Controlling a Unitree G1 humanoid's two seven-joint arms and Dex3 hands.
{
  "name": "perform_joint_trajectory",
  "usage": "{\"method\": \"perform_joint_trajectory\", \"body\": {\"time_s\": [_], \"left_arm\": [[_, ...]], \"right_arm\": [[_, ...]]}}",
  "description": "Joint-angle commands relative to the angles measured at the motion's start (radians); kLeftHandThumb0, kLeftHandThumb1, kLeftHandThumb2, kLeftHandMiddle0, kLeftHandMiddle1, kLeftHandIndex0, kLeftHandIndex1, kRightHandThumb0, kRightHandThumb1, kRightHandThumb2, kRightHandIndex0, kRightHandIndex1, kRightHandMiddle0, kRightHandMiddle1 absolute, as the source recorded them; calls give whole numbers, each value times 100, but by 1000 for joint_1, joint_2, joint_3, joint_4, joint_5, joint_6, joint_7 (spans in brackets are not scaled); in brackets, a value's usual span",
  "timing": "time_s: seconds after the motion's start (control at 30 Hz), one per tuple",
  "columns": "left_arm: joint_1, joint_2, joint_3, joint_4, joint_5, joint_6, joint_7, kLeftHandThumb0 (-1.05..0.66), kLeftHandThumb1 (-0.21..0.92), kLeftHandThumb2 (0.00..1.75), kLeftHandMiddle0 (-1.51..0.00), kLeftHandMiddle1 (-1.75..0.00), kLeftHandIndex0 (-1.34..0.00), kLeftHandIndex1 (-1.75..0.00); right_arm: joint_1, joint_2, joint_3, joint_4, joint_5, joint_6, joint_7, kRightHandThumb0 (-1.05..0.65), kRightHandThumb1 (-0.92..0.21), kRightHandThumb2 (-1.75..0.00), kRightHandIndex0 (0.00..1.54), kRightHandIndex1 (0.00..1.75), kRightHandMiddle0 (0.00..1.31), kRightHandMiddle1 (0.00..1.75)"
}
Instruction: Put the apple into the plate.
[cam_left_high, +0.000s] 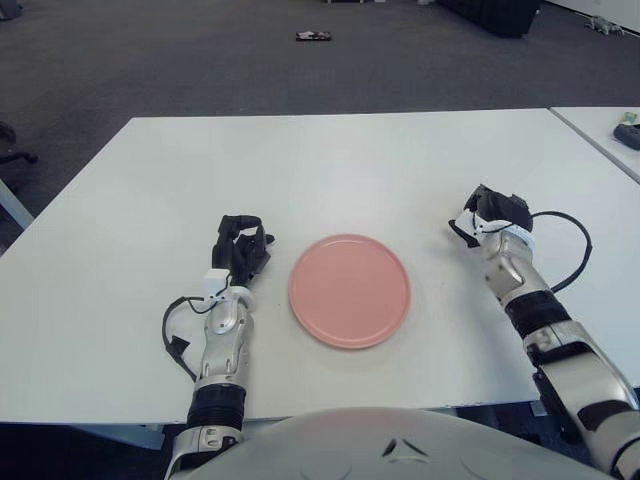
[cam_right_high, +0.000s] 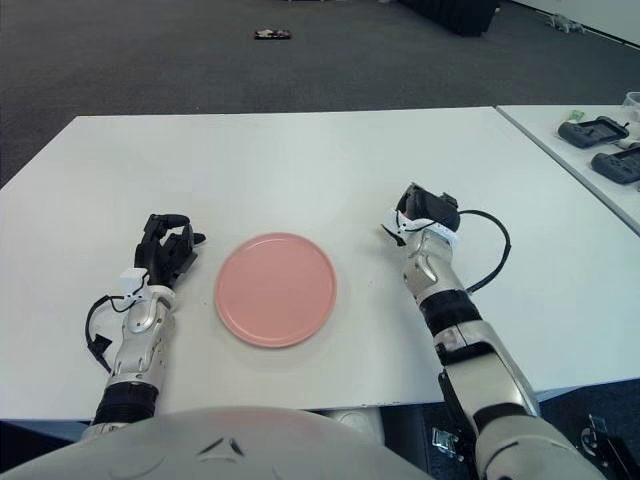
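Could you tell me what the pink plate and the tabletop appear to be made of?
The pink plate looks like plastic or glazed ceramic: even colour, smooth matte surface with a raised rim. The tabletop looks like white laminate: flat, uniform, thin-edged, faintly sheened.
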Motion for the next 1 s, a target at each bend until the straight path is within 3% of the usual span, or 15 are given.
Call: {"method": "perform_joint_trajectory", "body": {"time_s": [0.0,0.47,0.97], "left_arm": [[23,-5,5,36,-9,27,1,-35,86,61,-51,-140,-23,-175],[15,0,5,55,1,14,7,-36,85,63,-52,-138,-24,-175],[9,-4,10,68,-10,1,1,-36,83,65,-52,-137,-25,-175]], "right_arm": [[59,24,-7,-30,26,16,31,-45,-42,-119,92,175,53,175],[140,13,-61,-200,43,-22,55,-43,-46,-113,94,175,49,175],[196,54,-130,-289,49,-124,-64,-44,-42,-118,101,175,53,175]]}}
